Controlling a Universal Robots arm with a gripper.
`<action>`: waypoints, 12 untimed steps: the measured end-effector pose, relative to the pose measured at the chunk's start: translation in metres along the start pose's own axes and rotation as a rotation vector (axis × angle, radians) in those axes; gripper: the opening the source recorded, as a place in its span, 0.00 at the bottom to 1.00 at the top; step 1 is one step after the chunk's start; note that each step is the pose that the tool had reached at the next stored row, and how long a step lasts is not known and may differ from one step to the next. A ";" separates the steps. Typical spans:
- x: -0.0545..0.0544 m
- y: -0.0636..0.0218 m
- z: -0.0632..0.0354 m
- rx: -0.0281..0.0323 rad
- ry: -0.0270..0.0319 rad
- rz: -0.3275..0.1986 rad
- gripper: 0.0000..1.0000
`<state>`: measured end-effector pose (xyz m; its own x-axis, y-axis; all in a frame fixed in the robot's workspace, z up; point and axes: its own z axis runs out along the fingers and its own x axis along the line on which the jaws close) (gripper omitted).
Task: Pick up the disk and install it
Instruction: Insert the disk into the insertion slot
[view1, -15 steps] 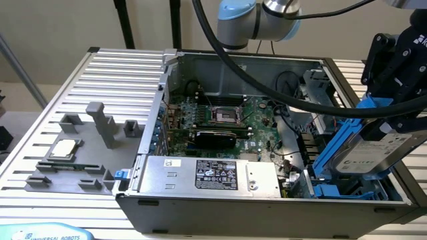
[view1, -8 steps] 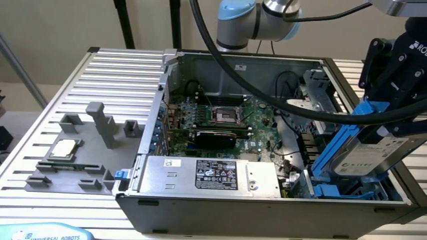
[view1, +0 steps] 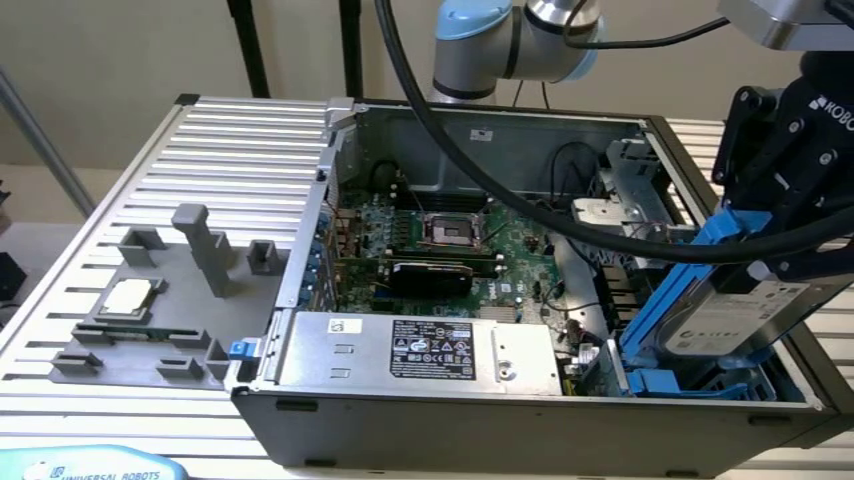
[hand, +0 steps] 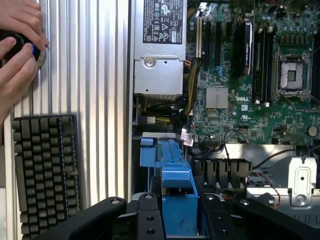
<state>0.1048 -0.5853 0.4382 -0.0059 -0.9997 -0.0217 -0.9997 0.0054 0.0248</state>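
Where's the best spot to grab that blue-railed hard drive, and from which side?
Its upper end, from above. The disk stands tilted on end, its lower end down in the computer case, so only the top is free. The gripper is clamped there.

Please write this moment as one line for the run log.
pincer: shut on disk | disk pose: tilted, lower end at blue drive bay | computer case: open
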 end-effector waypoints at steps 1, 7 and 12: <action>0.000 0.0000 0.0006 -0.0001 0.0000 0.000 0.33; 0.000 -0.0001 0.0041 -0.0005 -0.0001 0.000 0.33; -0.002 -0.0002 0.0075 -0.0017 -0.0002 0.000 0.33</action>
<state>0.1049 -0.5836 0.4307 -0.0059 -0.9997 -0.0219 -0.9996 0.0053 0.0265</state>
